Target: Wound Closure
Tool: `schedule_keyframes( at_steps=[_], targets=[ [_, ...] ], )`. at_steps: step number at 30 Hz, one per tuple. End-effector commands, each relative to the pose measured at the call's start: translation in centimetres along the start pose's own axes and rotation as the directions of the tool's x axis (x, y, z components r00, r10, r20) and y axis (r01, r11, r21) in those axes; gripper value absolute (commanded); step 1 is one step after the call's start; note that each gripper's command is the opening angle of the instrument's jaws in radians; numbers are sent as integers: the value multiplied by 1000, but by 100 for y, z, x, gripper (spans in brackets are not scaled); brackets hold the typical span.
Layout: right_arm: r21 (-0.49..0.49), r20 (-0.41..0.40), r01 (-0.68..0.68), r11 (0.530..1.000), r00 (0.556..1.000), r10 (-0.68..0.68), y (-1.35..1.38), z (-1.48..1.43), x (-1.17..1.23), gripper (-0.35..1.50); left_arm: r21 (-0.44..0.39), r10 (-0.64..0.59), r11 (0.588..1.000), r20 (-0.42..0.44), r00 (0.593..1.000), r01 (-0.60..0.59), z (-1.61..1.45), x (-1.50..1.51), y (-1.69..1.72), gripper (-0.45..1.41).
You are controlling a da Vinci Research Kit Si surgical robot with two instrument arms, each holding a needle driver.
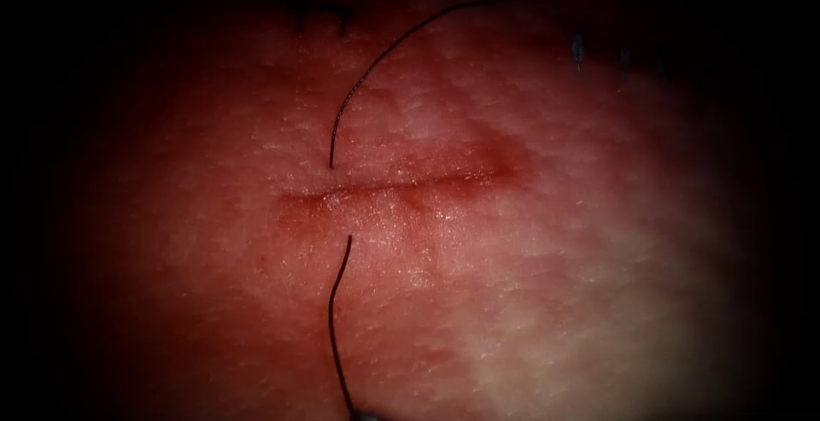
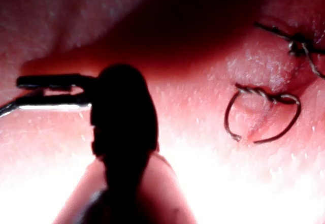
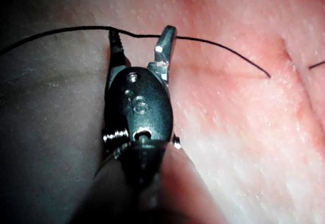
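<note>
Thread [image 1: 335,135] runs through skin across cut [image 1: 393,189]; right pincer [image 3: 143,38] gapes empty; left pincer [image 2: 48,91] grips something unclear.

Red fluid [image 1: 504,163] stains the surface at the right end of the cut [image 1: 393,189] and runs thinly along both its edges. Well above the cut's left end sits a dark bracket-shaped mark [image 1: 320,15]. Above and to the right of the cut are a few small bluish marks [image 1: 578,49], side by side. The left wrist view shows a tied loop [image 2: 261,115] lying flat with a second knot [image 2: 297,43] near it; how they lie to the cut cannot be told.
</note>
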Motion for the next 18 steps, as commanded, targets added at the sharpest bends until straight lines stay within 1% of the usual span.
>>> schedule_keyframes(
  at_steps=[1, 18],
  targets=[
    [3, -2, -1, 1000, 1000, 1, -6, 8, -4, 99, 2, 3, 1000, 5, 1000, -3, 8, 7, -2, -45],
    [3, -2, -1, 1000, 1000, 1, -6, 8, -4, 99, 2, 3, 1000, 5, 1000, -3, 8, 7, -2, -45]
  ],
)
